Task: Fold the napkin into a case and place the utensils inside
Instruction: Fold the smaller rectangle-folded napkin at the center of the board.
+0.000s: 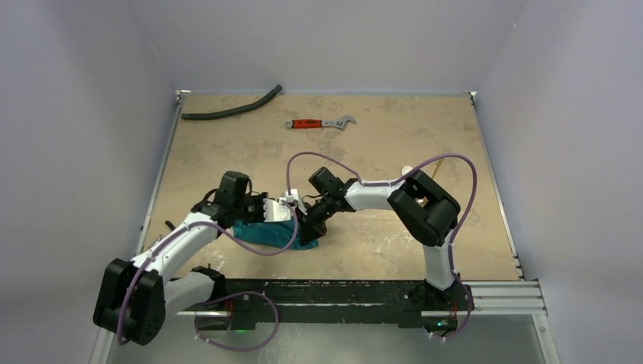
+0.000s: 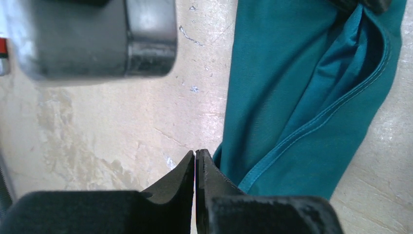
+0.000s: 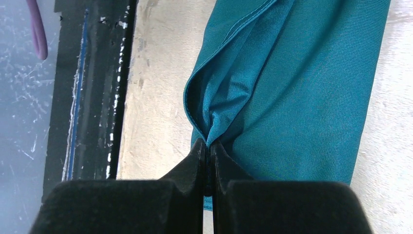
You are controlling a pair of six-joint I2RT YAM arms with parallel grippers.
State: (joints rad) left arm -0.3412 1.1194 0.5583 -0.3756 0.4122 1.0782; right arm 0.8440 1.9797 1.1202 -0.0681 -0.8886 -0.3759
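At the far left corner of the table (image 1: 379, 159) lies a black hose (image 1: 231, 110), well apart from the work. Nearer, close to the near edge and left of the middle, the left gripper (image 2: 196, 155) stands with its jaws almost shut. The hemmed border of the napkin (image 2: 302, 97) lies below its right finger, but no cloth shows between the tips, so I cannot tell whether it has caught anything. The napkin is a teal cloth, folded in several layers to a long narrow band. It lies flat on the table and reaches from one gripper to the other. At its right end the right gripper (image 3: 209, 145) has its jaws closed on a pinch of the cloth, and the layers pucker toward the tips. About the middle of the far edge lies a red-handled wrench (image 1: 318, 122), which has no part in the task. The utensils I cannot make out with certainty in any view. By my judgement the cloth is light, soft and limp: it will sag, and the layers may slide apart if it is lifted by one point only. It is better to take it at a hem or a folded corner, through all layers, with a gripper at each end, and to move low and slowly so that the fold does not open.
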